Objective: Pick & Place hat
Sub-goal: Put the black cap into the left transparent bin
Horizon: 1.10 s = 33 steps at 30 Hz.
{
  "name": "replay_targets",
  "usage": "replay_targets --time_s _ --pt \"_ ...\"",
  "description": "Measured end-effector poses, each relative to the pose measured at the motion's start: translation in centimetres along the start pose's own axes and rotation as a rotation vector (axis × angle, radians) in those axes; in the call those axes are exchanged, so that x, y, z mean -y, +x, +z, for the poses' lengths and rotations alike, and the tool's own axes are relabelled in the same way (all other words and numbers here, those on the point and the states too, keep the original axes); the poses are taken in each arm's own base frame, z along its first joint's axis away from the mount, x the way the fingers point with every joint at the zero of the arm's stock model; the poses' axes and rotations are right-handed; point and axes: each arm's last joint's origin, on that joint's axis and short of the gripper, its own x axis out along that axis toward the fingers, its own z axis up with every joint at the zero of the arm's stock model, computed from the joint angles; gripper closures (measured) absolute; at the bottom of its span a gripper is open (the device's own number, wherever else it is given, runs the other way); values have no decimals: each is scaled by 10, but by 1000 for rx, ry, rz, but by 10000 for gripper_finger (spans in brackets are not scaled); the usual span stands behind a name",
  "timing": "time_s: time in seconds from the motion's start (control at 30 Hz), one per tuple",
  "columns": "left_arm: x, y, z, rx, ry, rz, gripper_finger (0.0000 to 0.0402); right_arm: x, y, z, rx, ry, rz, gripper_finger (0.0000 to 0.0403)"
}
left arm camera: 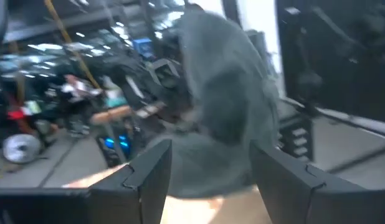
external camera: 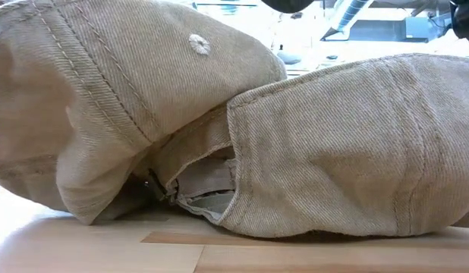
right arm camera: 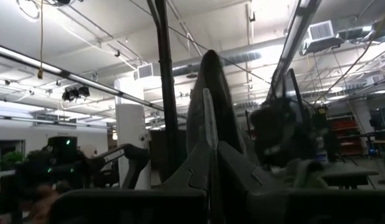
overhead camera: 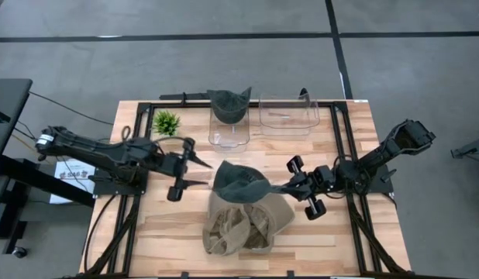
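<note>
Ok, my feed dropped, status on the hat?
Right gripper shut on grey hat, lifted over tan hats. Left gripper open beside it.

Tan hats [overhead camera: 243, 225] crowd the table's [overhead camera: 348, 232] front middle; corners lie free

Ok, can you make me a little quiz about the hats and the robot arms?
1. True or false: the right gripper is shut on the grey hat.
2. Where is the other grey hat? A) in a clear bin at the back B) on the floor C) on the plant
3. Fill in: the left gripper is ____, beside the held hat.

Key: 1 true. 2 A. 3 open. The tan hats lie on the table under the held one.
</note>
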Motion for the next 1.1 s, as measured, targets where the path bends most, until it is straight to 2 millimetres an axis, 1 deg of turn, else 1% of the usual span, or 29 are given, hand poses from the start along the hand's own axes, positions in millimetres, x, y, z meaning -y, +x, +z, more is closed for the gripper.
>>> replay_targets --time_s 0.13,0.27,0.4,0.6,0.73,0.87,1.1 --pt "-3 -11 10 45 19 34 188 0 0 -4 -40 -6 0 397" --pt "-3 -12 11 48 24 36 188 1 0 -7 -71 -10 -6 397" --pt "-1 -4 4 17 10 13 188 4 0 -9 -93 9 -20 397" --pt "5 13 -12 -48 -4 -55 188 10 1 -11 -113 12 -44 397" --pt "8 20 -20 -69 -16 -108 188 11 0 -13 -129 11 -46 397" --pt "11 24 -23 -58 -24 -169 188 11 0 -13 -131 8 -59 397" --pt "13 25 -24 -52 -77 -216 188 11 0 -13 -129 1 -65 397"
